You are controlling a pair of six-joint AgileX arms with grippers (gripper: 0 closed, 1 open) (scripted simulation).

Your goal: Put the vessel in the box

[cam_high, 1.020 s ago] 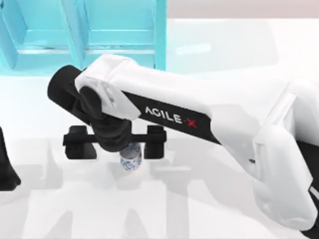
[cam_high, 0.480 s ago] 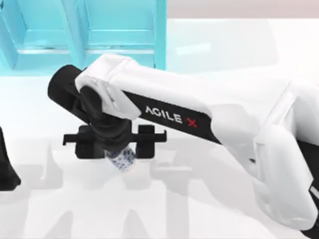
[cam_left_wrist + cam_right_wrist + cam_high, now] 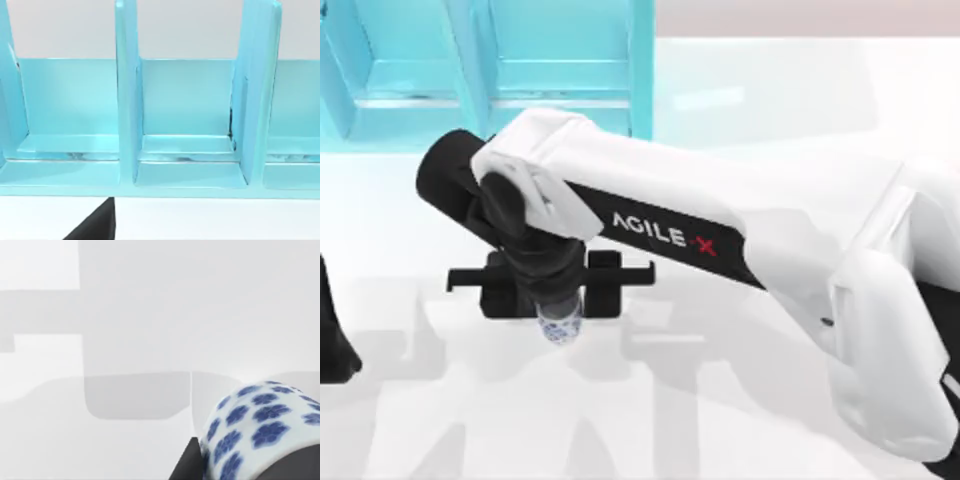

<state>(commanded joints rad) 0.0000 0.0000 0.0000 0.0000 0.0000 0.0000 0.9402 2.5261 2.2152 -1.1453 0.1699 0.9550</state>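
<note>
White-and-blue flowered ceramic vessel [image 3: 559, 325] sits clamped between my right gripper's [image 3: 552, 285] black fingers [image 3: 604, 283] over the white counter [image 3: 740, 400], near the turquoise compartmented box [image 3: 490, 60]; left arm parked.

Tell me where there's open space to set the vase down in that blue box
All three box compartments seen in the left wrist view, separated by two dividers, have bare floors. The white table right of the vessel is bare too. It is open around the right end effector, closed on the vessel.
</note>
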